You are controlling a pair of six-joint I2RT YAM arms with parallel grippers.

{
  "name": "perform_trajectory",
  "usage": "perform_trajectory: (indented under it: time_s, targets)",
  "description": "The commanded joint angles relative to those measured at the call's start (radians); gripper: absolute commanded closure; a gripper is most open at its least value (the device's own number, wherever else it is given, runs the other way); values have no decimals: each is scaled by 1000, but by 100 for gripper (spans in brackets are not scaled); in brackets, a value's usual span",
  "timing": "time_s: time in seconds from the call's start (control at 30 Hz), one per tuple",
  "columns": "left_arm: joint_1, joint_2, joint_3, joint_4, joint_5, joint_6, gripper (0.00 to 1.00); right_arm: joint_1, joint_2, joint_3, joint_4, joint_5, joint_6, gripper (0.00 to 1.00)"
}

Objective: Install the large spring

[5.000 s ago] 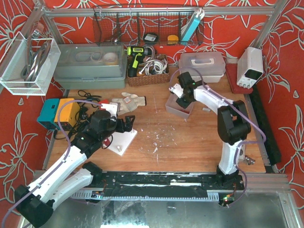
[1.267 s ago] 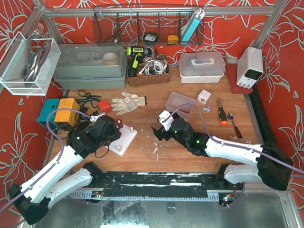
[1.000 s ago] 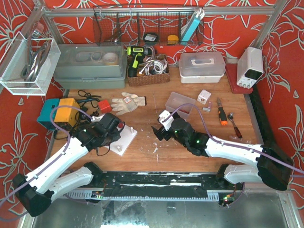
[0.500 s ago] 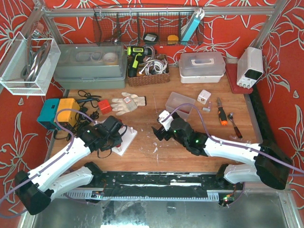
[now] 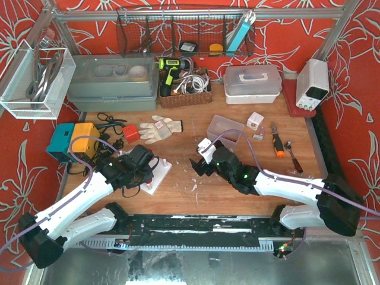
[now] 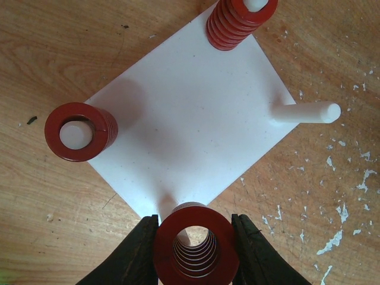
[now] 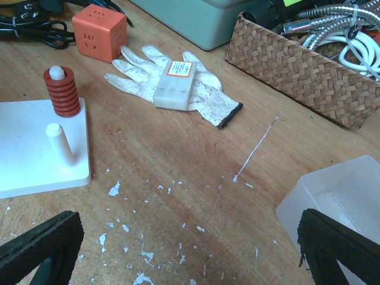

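In the left wrist view my left gripper [image 6: 195,222] is shut on the large red spring [image 6: 196,244], holding it end-on over the peg at the near corner of the white baseplate [image 6: 190,119]. The peg's tip shows through the spring's bore. Two other red springs [image 6: 240,21] [image 6: 77,132] sit on pegs, and one peg [image 6: 306,113] is bare. In the top view the left gripper [image 5: 148,170] hangs over the plate [image 5: 161,168]. My right gripper [image 5: 198,167] stands open over bare wood to the plate's right, empty.
A white glove [image 7: 178,89] with a small block on it lies behind the plate, with an orange cube [image 7: 100,32] to its left. A wicker basket [image 7: 303,59] and a clear plastic container [image 7: 338,196] are to the right. Screwdriver [image 5: 276,144] at far right.
Over the last second my left gripper has held the spring by the plate's near corner. Earlier the right arm moved away from the clear container.
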Motion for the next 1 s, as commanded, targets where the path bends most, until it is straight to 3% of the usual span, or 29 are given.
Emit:
perform_trajectory:
  time_s: [0.0, 0.43, 0.77, 0.97]
  targets:
    - [-10, -8, -15, -16, 35, 4, 100, -5, 13, 8, -6, 18, -7, 1]
    - [-10, -18, -19, -72, -9, 53, 100, -8, 10, 8, -7, 19, -8, 1]
    - [-10, -27, -67, -6, 45, 85, 100, -10, 8, 7, -6, 19, -9, 1]
    - [-10, -12, -119, 92, 60, 85, 78, -11, -2, 2, -7, 24, -11, 1]
